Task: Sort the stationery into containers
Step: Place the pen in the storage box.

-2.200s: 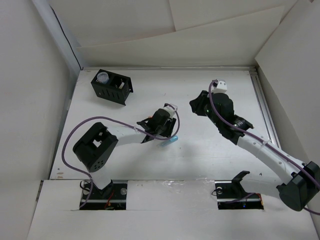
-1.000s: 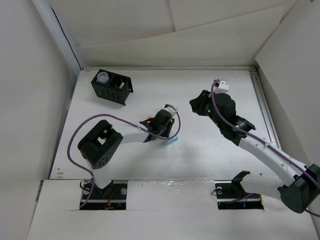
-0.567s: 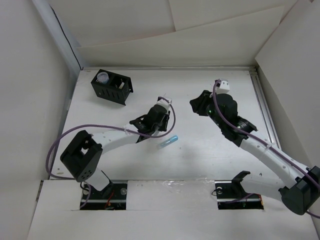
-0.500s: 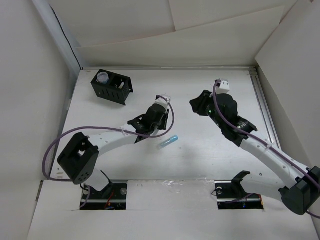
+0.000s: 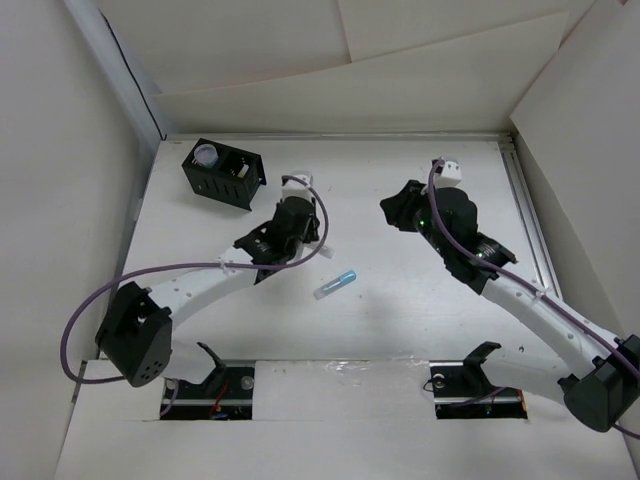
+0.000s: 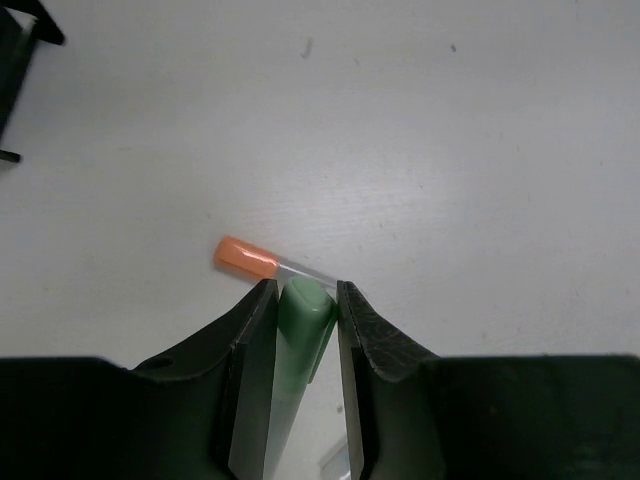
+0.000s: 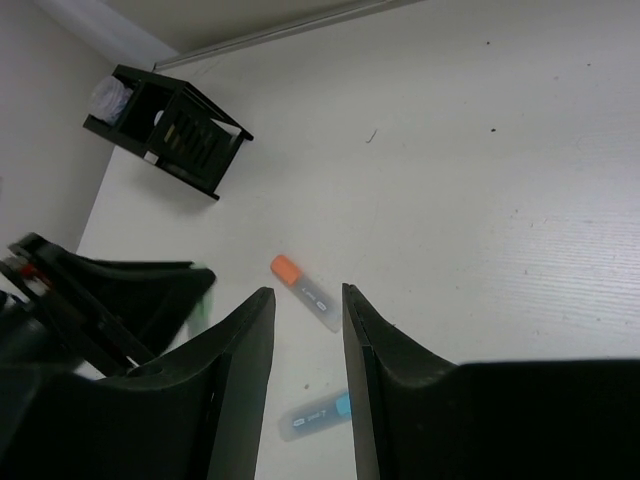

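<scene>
My left gripper is shut on a green highlighter and holds it above the table. In the top view it sits between the organiser and the blue highlighter. An orange highlighter lies just beyond its fingertips and also shows in the right wrist view. A blue highlighter lies on the table. The black mesh organiser stands at the far left with a blue-and-white roll inside. My right gripper is open and empty, raised at mid-right. The yellow highlighter and the dark roll are out of view.
White walls enclose the table on the left, back and right. A metal rail runs along the right edge. The left arm's purple cable loops out to the left.
My left gripper has moved from beside the blue highlighter up and to the left, toward the organiser, carrying the green highlighter. The right arm has barely moved.
</scene>
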Motion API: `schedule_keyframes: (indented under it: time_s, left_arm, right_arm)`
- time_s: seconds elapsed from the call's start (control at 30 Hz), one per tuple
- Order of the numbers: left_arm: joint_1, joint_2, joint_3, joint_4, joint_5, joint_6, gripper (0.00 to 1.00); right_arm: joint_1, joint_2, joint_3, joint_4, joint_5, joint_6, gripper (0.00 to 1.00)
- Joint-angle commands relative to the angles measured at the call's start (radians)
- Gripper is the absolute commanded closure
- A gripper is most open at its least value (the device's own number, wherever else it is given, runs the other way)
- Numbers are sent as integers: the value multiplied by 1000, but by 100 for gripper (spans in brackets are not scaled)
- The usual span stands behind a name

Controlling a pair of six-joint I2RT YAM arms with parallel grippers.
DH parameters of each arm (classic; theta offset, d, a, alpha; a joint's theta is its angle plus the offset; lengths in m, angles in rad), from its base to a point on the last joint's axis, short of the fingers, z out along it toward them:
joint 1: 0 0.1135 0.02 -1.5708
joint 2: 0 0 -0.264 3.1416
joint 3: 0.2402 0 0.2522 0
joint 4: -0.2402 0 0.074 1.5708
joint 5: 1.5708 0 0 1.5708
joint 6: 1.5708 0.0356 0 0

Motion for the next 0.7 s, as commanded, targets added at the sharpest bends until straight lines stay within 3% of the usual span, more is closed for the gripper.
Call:
schedule_keyframes:
  time_s: [0.0,0.17,0.33,0.67]
  left_arm:
    - [97,-92,60,84,-67,-59,100]
    - [275,-117,99,227,-27,-102,100]
    - [422,-19,226,271,5,-94,100]
    - [502,271,531,287,-81,111,100]
  right_arm:
    - [-12,-22,-4,33,-14,5,61]
    - [-12,-22,-4,33,-14,5,61]
    - [-12,-22,-4,33,-23,5,61]
    - [-12,-22,-4,42,-33,5,61]
